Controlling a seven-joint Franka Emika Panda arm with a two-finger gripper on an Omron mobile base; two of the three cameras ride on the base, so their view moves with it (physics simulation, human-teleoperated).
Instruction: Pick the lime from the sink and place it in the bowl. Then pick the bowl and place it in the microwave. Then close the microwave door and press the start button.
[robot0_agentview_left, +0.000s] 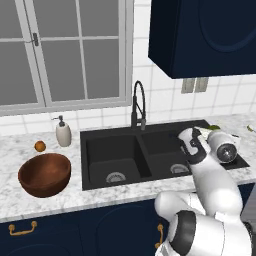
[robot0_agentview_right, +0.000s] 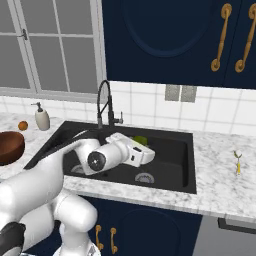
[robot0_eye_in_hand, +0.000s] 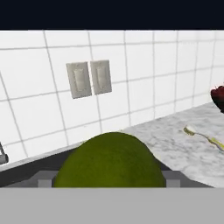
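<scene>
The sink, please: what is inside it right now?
The lime is held above the right basin of the sink, between the gripper's fingers. Both drains show, and the left basin holds nothing visible. The arm covers part of the right basin floor.

One lime (robot0_eye_in_hand: 109, 161), one bowl (robot0_agentview_left: 44, 174), one orange fruit (robot0_agentview_left: 40, 146), one soap dispenser (robot0_agentview_left: 63, 132), two sink basins (robot0_agentview_left: 112, 155).

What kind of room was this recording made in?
A simulated home kitchen, apparently: a black double-basin sink with an arched faucet, set in a marble counter under navy cabinets, with a tiled wall.
</scene>
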